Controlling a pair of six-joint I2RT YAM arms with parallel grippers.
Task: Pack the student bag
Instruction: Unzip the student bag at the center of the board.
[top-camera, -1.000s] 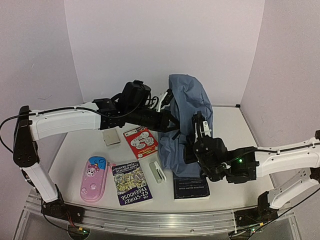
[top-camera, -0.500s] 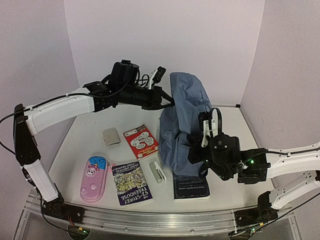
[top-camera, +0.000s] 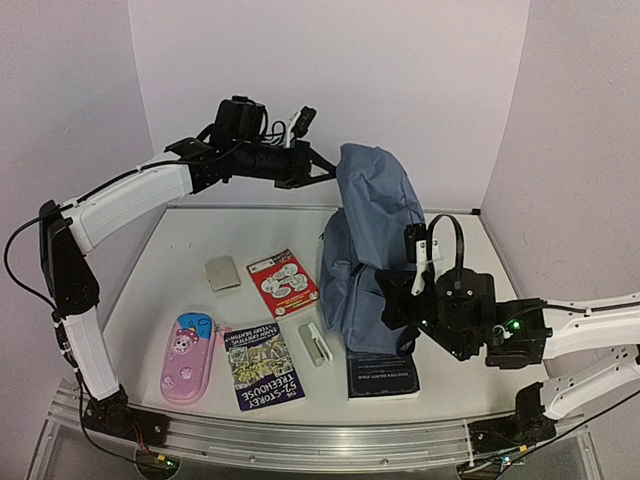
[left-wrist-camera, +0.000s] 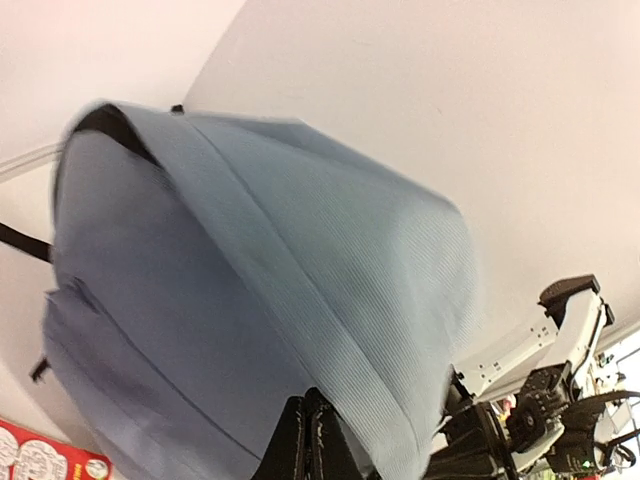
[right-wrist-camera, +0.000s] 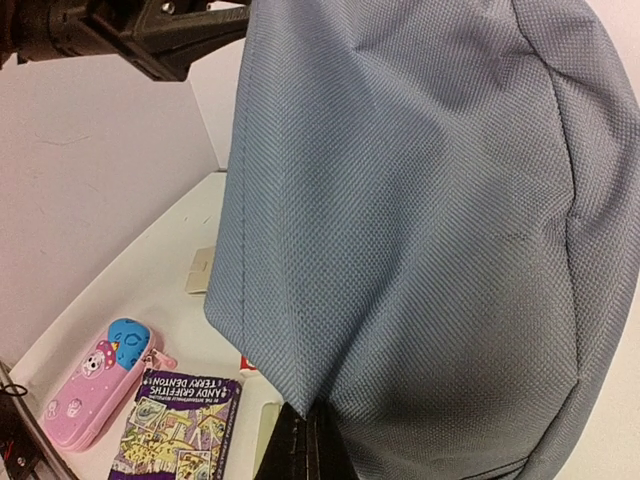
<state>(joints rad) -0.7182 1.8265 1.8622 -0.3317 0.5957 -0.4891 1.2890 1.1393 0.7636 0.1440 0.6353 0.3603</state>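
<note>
I hold student bag (top-camera: 375, 230) upright: left gripper (left-wrist-camera: 306, 432) pinches its far top edge, right gripper (right-wrist-camera: 305, 440) clamps fabric low, near side.

White table (top-camera: 185, 245). Front row, left to right: pink pencil case (top-camera: 188, 356), Treehouse book (top-camera: 263, 364), small white object (top-camera: 316, 343) (identity unclear), dark book (top-camera: 382, 378). Behind: grey pad (top-camera: 222, 273), red booklet (top-camera: 282, 284). Centre-right: student bag (top-camera: 372, 240), upright.

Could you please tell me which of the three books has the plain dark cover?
The navy book at the backpack's near edge; the red booklet and the Treehouse book to its left have colourful illustrated covers.
</note>
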